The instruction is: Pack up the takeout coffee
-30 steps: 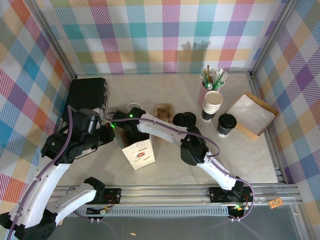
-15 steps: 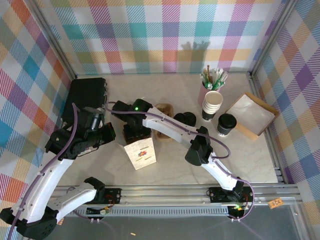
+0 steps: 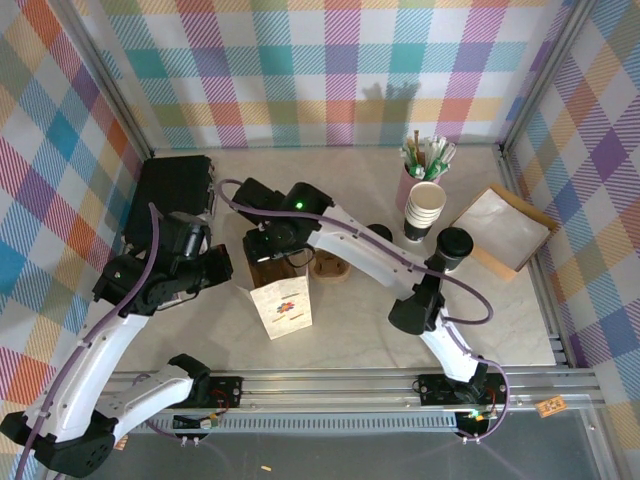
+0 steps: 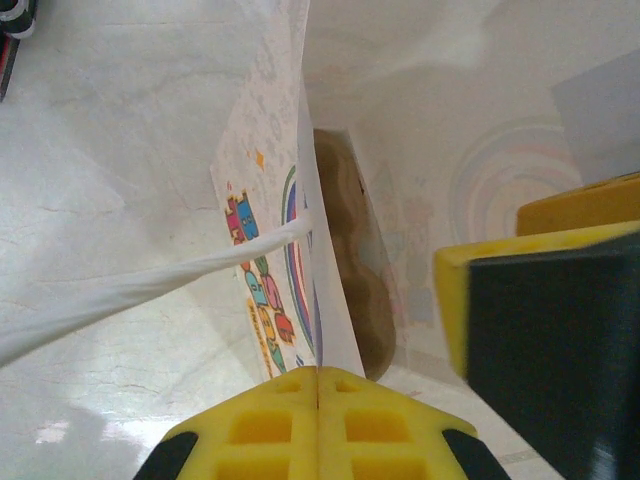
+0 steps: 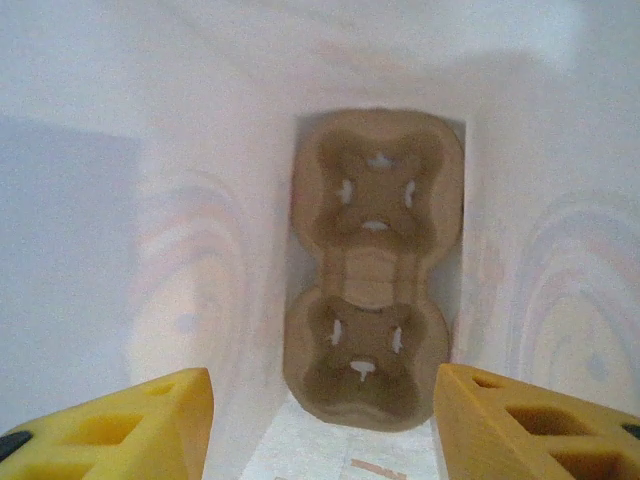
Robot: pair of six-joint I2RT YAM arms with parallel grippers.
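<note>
Paper bag: we see the white paper bag (image 3: 282, 305) standing upright on the table (image 3: 340, 335) close to the arm bases. Its mouth is open upward and there is a coloured print on its front.
Left gripper: our left gripper (image 4: 318, 388) is pinched fully together on the bag's top edge, and the paper wall runs into the seam between its pads. From above it (image 3: 220, 268) sits at the bag's left side.
Bag handle: a white strip (image 4: 150, 290) stretches away from the bag's printed wall.
Right gripper: our right gripper (image 5: 320, 400) hangs over the bag's mouth. Its yellow fingers (image 5: 120, 425) are moderately apart with nothing between them.
Cup holder: a brown moulded two-pocket holder (image 5: 370, 290) lies flat on the bag's floor.
Black lids: loose lids (image 3: 378, 236) lie between the bag and the coffee, partly under our right arm.
Coffee cup: the lidded coffee cup (image 3: 453, 248) stands on the table well to the right of the bag. It is apart from both grippers and just beside the tray.
Tray: a shallow brown-edged tray (image 3: 505, 230) with a white sheet sits at the right.
Cup stack: lidless white cups (image 3: 425, 208) stand just behind the coffee cup.
Pink cup: it (image 3: 420, 165) holds sticks, farther back.
Black case: it (image 3: 177, 188) lies at the far left.
</note>
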